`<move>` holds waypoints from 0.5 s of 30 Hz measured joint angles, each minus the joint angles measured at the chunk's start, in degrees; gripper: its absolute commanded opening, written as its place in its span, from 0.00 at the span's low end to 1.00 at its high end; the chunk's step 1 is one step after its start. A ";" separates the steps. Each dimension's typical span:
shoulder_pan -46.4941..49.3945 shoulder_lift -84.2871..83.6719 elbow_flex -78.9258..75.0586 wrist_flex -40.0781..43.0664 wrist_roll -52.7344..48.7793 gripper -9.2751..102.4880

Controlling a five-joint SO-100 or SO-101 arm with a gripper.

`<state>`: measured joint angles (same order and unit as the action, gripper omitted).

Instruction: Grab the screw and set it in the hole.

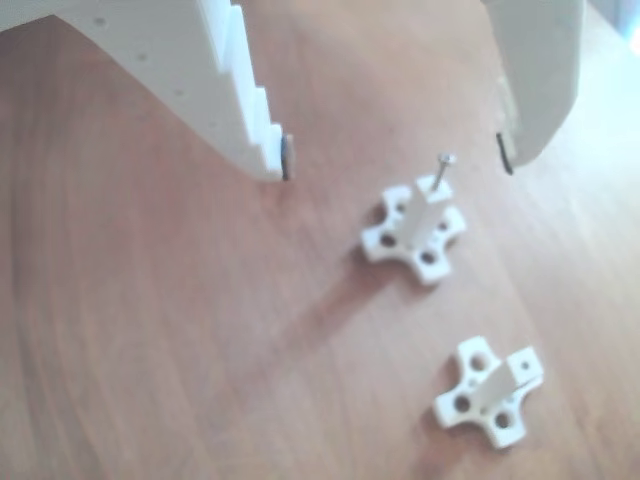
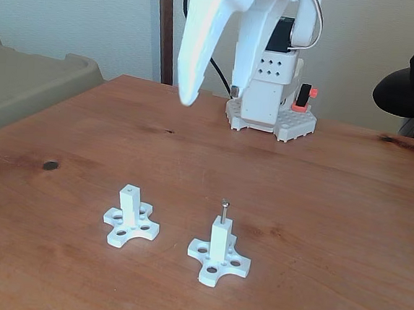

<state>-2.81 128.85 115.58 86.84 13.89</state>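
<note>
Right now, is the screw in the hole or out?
In. The screw stands upright from the top of the right post in the fixed view; the hand is open, apart from it.

Silver screw (image 2: 225,209) upright in hole atop right white post (image 2: 220,241), head protruding; fixed view.

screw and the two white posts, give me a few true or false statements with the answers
1. The screw stands upright in the top of a white post. True.
2. The gripper is shut on the screw. False: it is open, above the table, with nothing between its fingers.
3. The other white post also carries a screw. False: its top is bare.
4. In the fixed view, the post with the screw is to the right of the bare one. True.
5. The two posts touch each other. False: bare wooden table shows between them.
</note>
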 measured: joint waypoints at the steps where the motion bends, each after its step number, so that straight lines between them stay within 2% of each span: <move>1: 0.09 3.08 2.81 -0.70 -0.70 0.09; 3: 0.09 6.24 5.80 -1.41 -1.41 0.04; 15: 1.93 30.50 31.46 -12.30 -2.90 0.04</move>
<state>-0.88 159.35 147.04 74.53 10.99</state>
